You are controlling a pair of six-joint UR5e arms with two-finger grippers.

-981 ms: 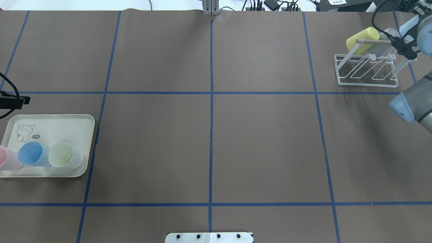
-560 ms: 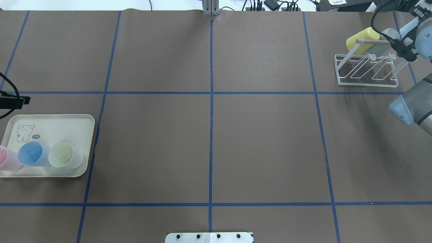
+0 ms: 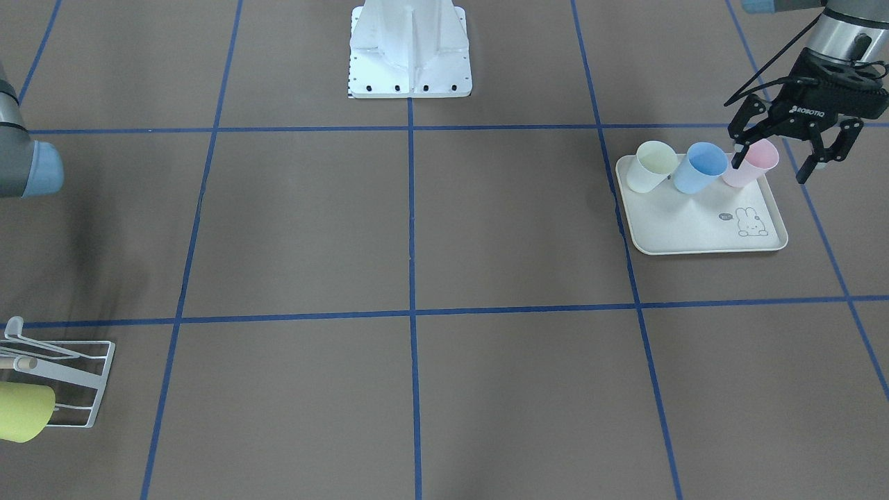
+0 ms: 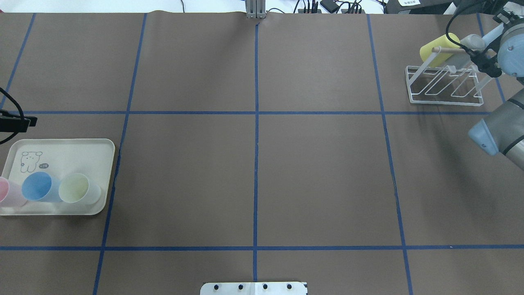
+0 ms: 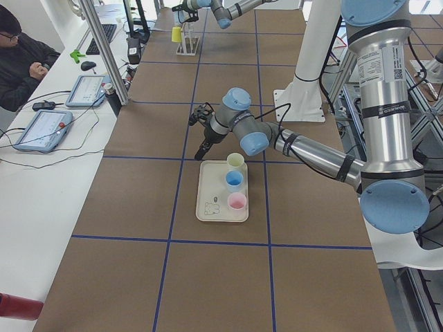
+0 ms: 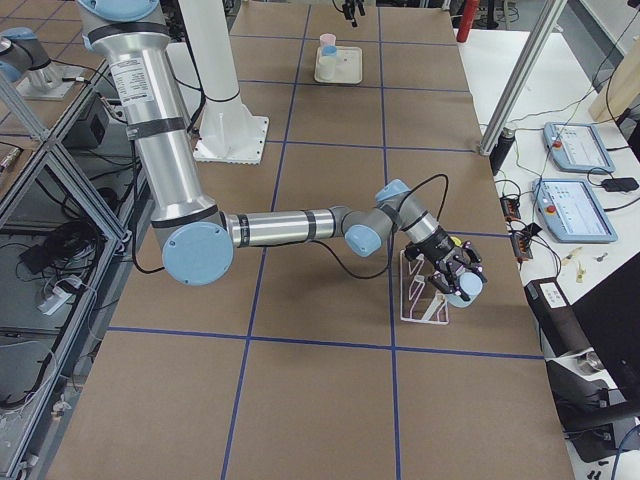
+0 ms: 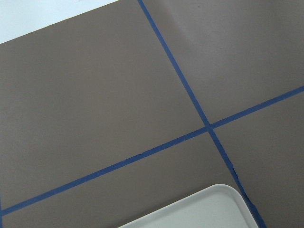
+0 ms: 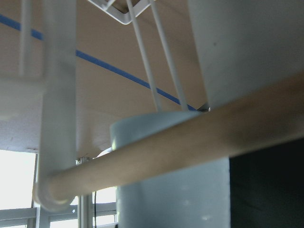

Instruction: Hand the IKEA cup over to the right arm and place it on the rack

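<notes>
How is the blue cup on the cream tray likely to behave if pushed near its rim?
The blue cup stands open end up, base narrower than rim, so it would probably tip rather than slide. It looks like plastic, so likely light. The pink cup and pale green cup stand close, so it may knock one.

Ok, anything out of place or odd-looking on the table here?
Nothing stands out: the pink cup, blue cup and pale green cup stand upright on the tray, the rack sits flat with a yellow cup on it.
</notes>
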